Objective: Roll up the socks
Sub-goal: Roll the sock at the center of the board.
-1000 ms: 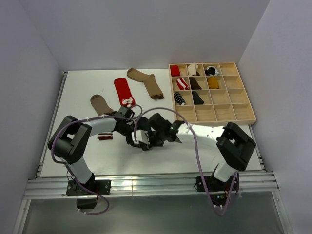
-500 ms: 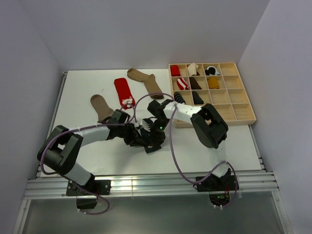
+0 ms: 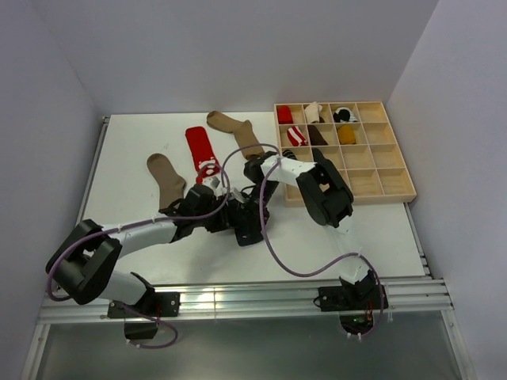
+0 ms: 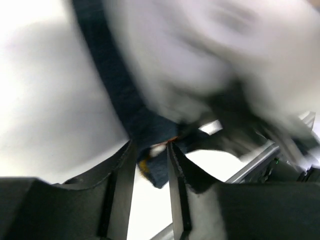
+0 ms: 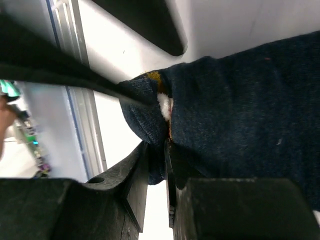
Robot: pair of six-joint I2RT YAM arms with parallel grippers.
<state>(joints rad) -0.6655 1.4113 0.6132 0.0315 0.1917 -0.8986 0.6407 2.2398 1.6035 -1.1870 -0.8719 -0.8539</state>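
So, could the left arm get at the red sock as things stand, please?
Probably not yet: the left gripper seems to be opening around the navy sock, which the right gripper pinches. The red sock lies uncovered just beyond, so after a release the way looks free.

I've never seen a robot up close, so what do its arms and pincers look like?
The left arm and right arm are white tubes joined by chunky black joints, each trailed by a looping purple cable. The left gripper and right gripper have two flat black fingers.
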